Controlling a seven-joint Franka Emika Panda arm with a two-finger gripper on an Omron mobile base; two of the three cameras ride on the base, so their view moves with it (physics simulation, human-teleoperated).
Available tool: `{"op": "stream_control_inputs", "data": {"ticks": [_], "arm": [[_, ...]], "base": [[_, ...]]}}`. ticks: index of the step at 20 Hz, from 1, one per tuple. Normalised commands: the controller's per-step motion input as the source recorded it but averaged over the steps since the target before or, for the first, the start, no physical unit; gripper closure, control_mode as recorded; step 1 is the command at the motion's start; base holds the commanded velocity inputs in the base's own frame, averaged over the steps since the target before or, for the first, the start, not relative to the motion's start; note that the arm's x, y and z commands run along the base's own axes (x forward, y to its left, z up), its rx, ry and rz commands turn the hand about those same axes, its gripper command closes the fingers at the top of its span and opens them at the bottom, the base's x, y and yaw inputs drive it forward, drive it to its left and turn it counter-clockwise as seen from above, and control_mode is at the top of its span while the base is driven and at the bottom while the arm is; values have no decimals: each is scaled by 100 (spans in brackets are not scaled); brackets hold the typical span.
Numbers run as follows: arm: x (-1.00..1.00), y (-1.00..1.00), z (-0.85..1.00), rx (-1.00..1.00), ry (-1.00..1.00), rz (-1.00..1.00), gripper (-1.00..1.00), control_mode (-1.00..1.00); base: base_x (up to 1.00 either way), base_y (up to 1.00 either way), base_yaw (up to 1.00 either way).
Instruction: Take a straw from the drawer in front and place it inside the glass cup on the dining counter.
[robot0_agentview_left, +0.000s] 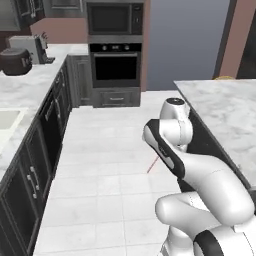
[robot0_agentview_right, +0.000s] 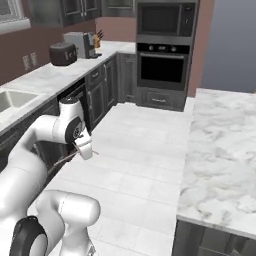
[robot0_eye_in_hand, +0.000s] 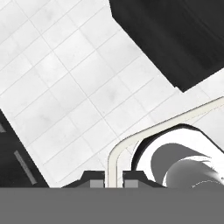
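Pinching: my two dark fingertips (robot0_eye_in_hand: 97, 180) are drawn close on the thin straw (robot0_eye_in_hand: 114, 162); my gripper (robot0_eye_in_hand: 113, 181) sits at 6 o'clock in the hand view.
Arm pose: my white arm with dark joints (robot0_agentview_left: 200, 175) is folded, the elbow raised and the forearm reaching low over the white tiled floor (robot0_agentview_left: 100, 150); the hand camera looks almost straight down at the tiles.
Straw: in the hand view it rises from my fingertips, bends and runs off toward 3 o'clock. It looks pale there, while in the left base view it is a thin pink-red line just past my forearm.
Hard to make out: in the left base view my own forearm covers my fingers. In the right base view the straw is a faint hairline at my hand.
Dining counter: the long white marble slab with grey veins (robot0_agentview_left: 225, 110) lies at 3 o'clock in both base views, cut off by the frame edge.
Around: a dark cabinet run under a marble worktop (robot0_agentview_left: 35, 85) at 9 o'clock, and a black wall oven (robot0_agentview_left: 115, 67) under a microwave (robot0_agentview_left: 115, 19) at 12 o'clock.
In the way: a dark block (robot0_eye_in_hand: 175, 39) at 1 o'clock in the hand view.
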Motion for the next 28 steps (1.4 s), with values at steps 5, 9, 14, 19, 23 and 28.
{"op": "stream_control_inputs", "data": {"ticks": [5,9,14,19,23,28], "arm": [[0,0,0,0,0,0,100,100],[0,0,0,0,0,0,100,100],[0,0,0,0,0,0,100,100],[0,0,0,0,0,0,100,100],[0,0,0,0,0,0,100,100],[0,0,0,0,0,0,100,100]], "base": [[55,75,-14],[100,34,-18],[100,26,-20],[100,28,-20],[100,30,-20],[100,32,-21]]}}
